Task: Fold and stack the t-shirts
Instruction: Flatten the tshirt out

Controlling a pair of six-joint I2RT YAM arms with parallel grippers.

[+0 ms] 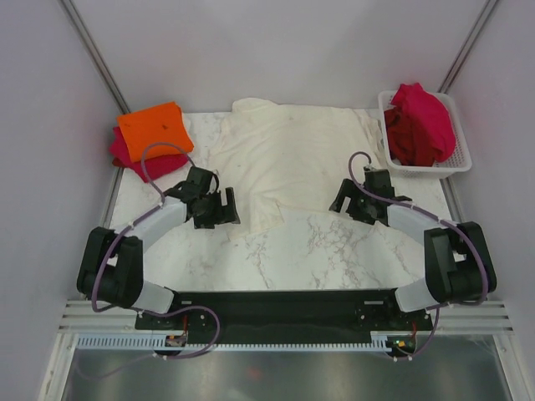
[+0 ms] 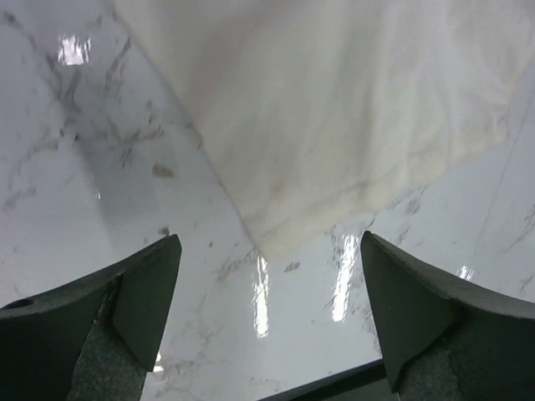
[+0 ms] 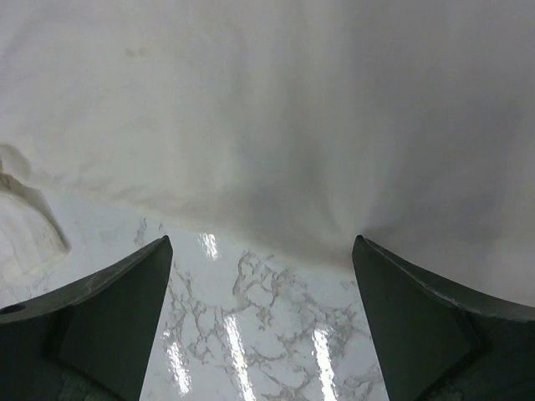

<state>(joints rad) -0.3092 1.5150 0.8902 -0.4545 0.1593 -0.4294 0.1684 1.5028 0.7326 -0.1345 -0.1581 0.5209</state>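
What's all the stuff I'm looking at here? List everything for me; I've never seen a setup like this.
cream-white t-shirt: one, cream-white, spread out mid-table
orange t-shirt: one, bright orange, folded, far left corner, on top of a red one
folded red t-shirt: one, crimson, under the orange one
red heap: crumpled crimson cloth in the basket, number of shirts unclear
basket: one, white plastic mesh, far right corner
table: one, white marble pattern
left end effector: one, black, open, at the cream shirt's near left corner
right end effector: one, black, open, at the cream shirt's near right edge
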